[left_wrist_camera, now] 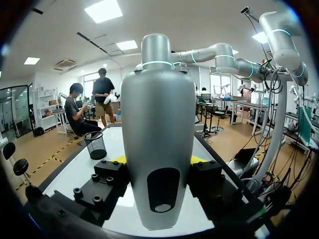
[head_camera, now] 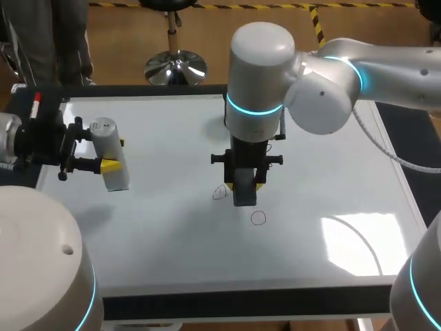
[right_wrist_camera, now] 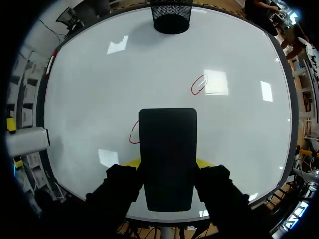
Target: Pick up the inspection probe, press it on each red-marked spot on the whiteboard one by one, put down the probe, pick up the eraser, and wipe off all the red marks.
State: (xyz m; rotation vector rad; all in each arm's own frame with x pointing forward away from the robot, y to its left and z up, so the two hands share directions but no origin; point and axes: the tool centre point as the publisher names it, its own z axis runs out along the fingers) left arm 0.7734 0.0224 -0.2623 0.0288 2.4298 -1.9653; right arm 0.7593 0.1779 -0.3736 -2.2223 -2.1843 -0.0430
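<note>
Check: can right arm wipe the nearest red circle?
Likely yes: eraser in the right gripper sits beside the circle, bare whiteboard between; left gripper with the probe is well clear.

glossy whiteboard (head_camera: 172, 241); smooth grey probe (left_wrist_camera: 157, 134); matt black eraser (right_wrist_camera: 167, 159).

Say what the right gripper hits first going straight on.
The eraser in the right gripper meets the whiteboard first, beside a half-hidden red mark; it may be touching now, depth unclear.
</note>
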